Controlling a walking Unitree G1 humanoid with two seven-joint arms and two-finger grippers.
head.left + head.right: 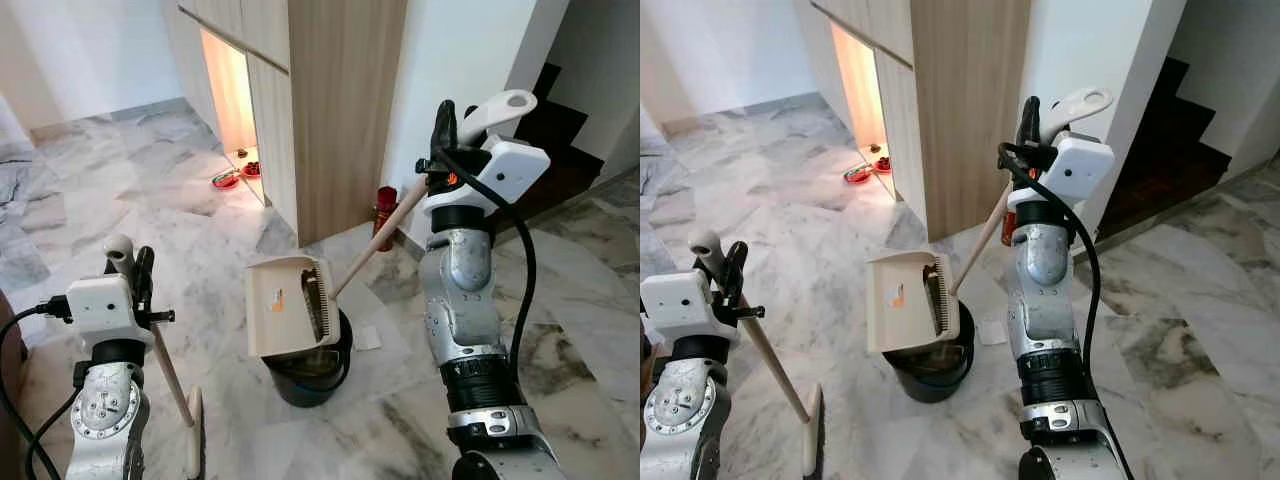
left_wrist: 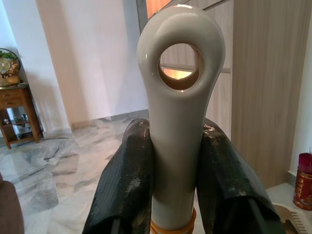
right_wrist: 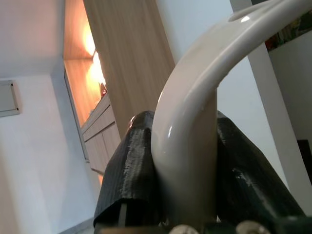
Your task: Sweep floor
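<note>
Tipping cream dustpan (image 1: 291,305) over black bin (image 1: 312,372) mid-frame, right gripper (image 3: 185,161) clamping its handle; left gripper (image 2: 178,170) clamping broom (image 1: 178,385) handle, lower left.

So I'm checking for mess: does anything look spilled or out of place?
Nothing spilled. The dustpan is tipped over the black bin, held by the right gripper. One white scrap lies on the floor beside the bin.

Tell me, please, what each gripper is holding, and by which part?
The left gripper holds the broom by its handle's looped top. The right gripper holds the dustpan, tipped over the bin, by its handle's top.
</note>
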